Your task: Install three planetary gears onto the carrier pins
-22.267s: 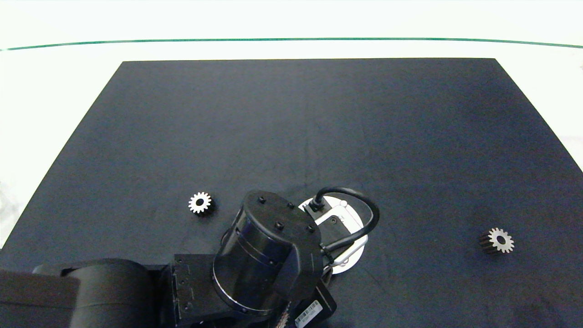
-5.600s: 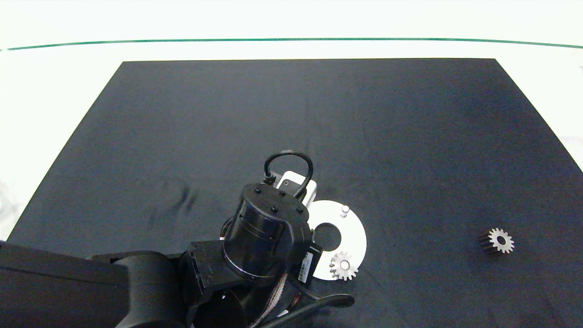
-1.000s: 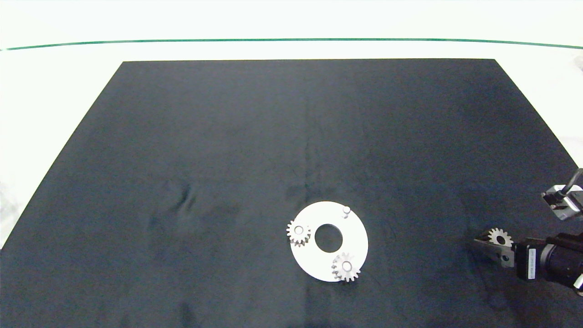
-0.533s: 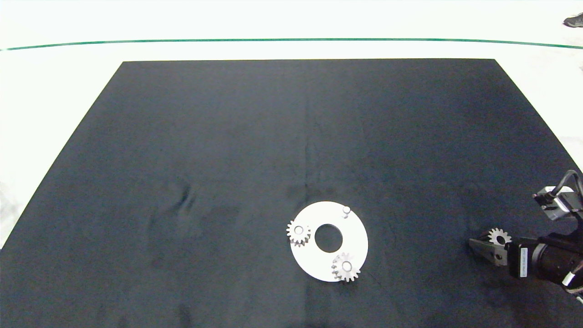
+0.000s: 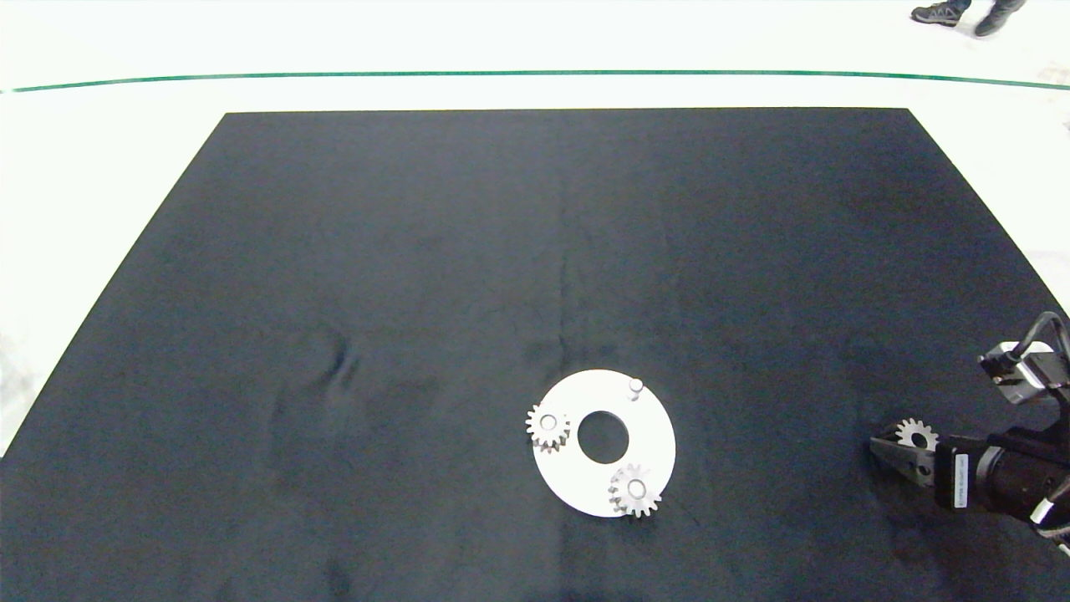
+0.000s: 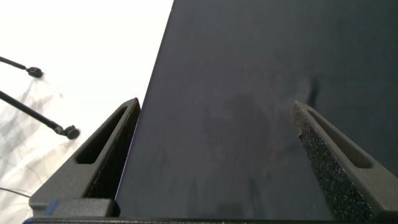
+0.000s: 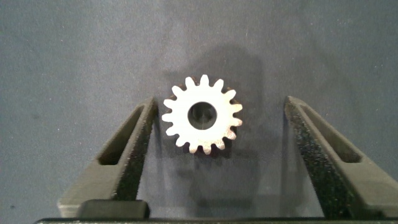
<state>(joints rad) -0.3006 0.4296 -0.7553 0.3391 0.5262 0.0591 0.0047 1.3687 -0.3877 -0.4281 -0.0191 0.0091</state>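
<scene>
The right gripper (image 7: 214, 155) stands spread wide, its two grey fingers (image 7: 127, 155) either side of the third planetary gear (image 7: 202, 116) and not touching it; the gear lies flat on the black mat (image 5: 535, 251) near the mat's right edge, toward its near right corner. In the head view the same gripper (image 5: 899, 456) reaches in from the right. Further along the near part of the mat lies the white disc (image 5: 648, 431), with one gear (image 5: 547, 425) seated on its left pin and another (image 5: 635, 490) on its near pin; the far pin (image 5: 635, 387) is bare. The left gripper (image 6: 217, 155) hangs released over the mat's left edge, holding nothing. A person's shoes (image 5: 961, 12) show beyond the table.
</scene>
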